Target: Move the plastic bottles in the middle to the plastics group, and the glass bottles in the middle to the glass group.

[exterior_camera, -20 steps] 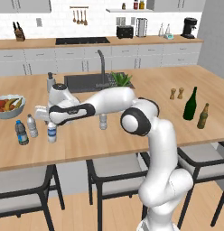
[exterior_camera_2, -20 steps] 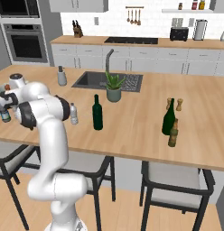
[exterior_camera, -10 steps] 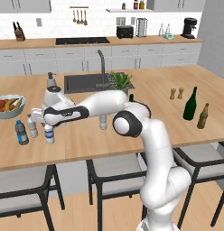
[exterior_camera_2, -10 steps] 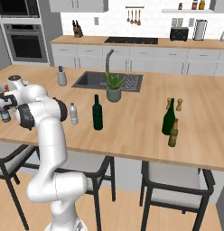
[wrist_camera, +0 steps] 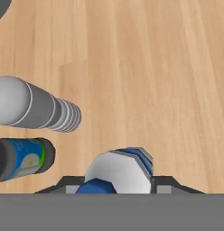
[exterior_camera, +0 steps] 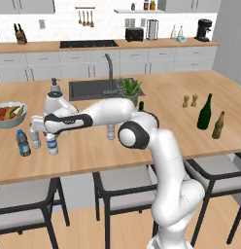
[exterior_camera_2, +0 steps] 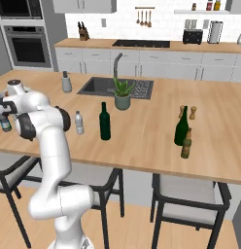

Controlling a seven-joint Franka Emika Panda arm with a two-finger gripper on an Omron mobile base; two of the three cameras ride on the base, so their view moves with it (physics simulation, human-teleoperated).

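My gripper (exterior_camera: 51,138) is shut on the blue-capped, blue-labelled water bottle (exterior_camera: 52,146), which stands upright on the counter at the far left. In the hand view this bottle (wrist_camera: 125,169) fills the gap between my fingertips (wrist_camera: 72,182). Just beside it stands the plastics group: the clear bottle with pale cap (exterior_camera: 35,138) (wrist_camera: 37,107) and the dark-capped bottle (exterior_camera: 23,143) (wrist_camera: 23,158). The plain greyish bottle (exterior_camera: 111,131) (exterior_camera_2: 79,122) and the dark green wine bottle (exterior_camera_2: 105,121) stand mid-counter. At the right are the brighter green wine bottle (exterior_camera: 205,112) and the amber beer bottle (exterior_camera: 218,125).
A fruit bowl (exterior_camera: 7,115) sits behind the plastics group. A soap dispenser (exterior_camera: 55,85), the sink (exterior_camera: 95,89) and a potted plant (exterior_camera: 130,89) lie further back. Two wooden shakers (exterior_camera: 189,100) stand behind the glass group. Stools stand along the counter's front edge.
My hand has shifted slightly left with the blue-capped bottle, bringing it closer to the two bottles of the plastics group. The other bottles have stayed in place.
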